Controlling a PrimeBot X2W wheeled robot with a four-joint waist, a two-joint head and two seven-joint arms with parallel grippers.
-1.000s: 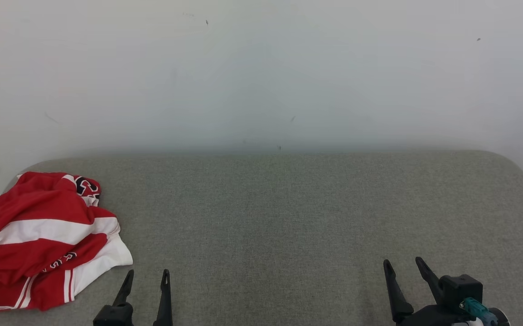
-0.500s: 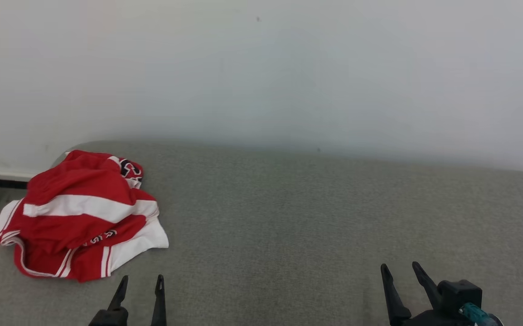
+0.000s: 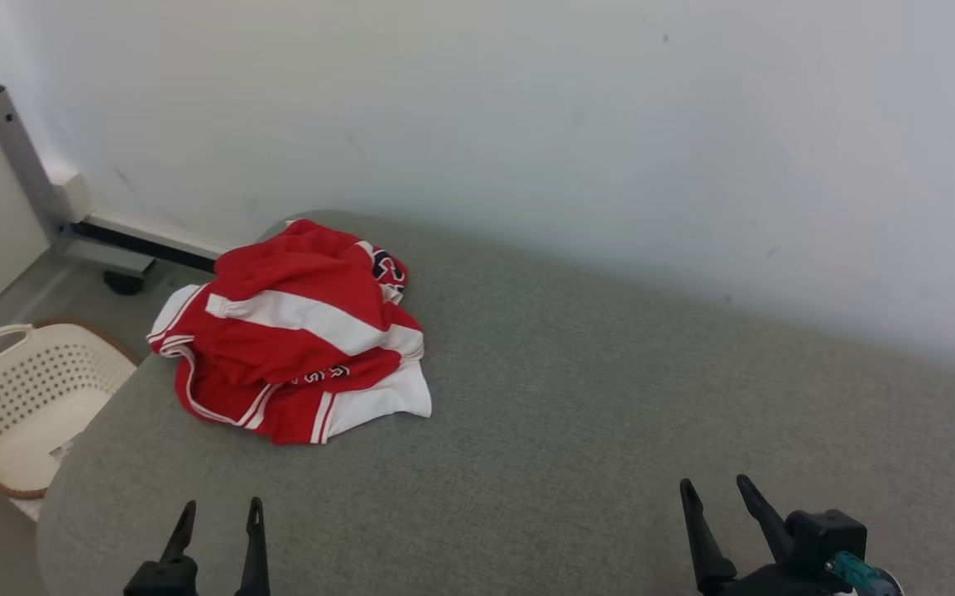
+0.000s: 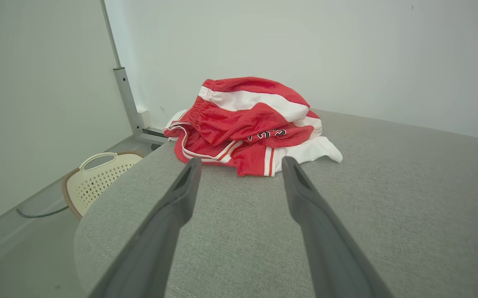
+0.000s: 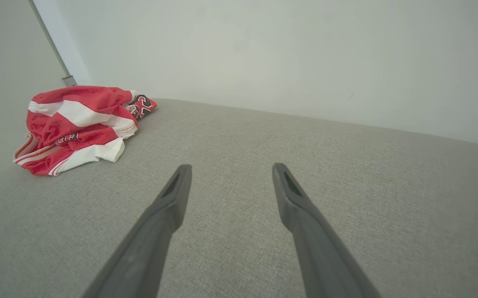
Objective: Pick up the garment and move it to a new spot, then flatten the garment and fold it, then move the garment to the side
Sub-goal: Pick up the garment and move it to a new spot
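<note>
at the far left a pale perforated basket [image 3: 22, 406] sits on the floor beside the grey padded surface [image 3: 610, 397]. the red and white garment [image 3: 295, 331] lies crumpled in a heap on that surface's far left corner, with nothing touching it. near the front edge, the left gripper [image 3: 222, 507] hangs empty, fingers parted, pointing toward the heap but short of it. further right, the right gripper [image 3: 714, 484] is likewise spread and empty, well apart from the cloth. judging by this, nothing is done yet: the pick-up, the move, flattening, folding and setting aside all remain.
</note>
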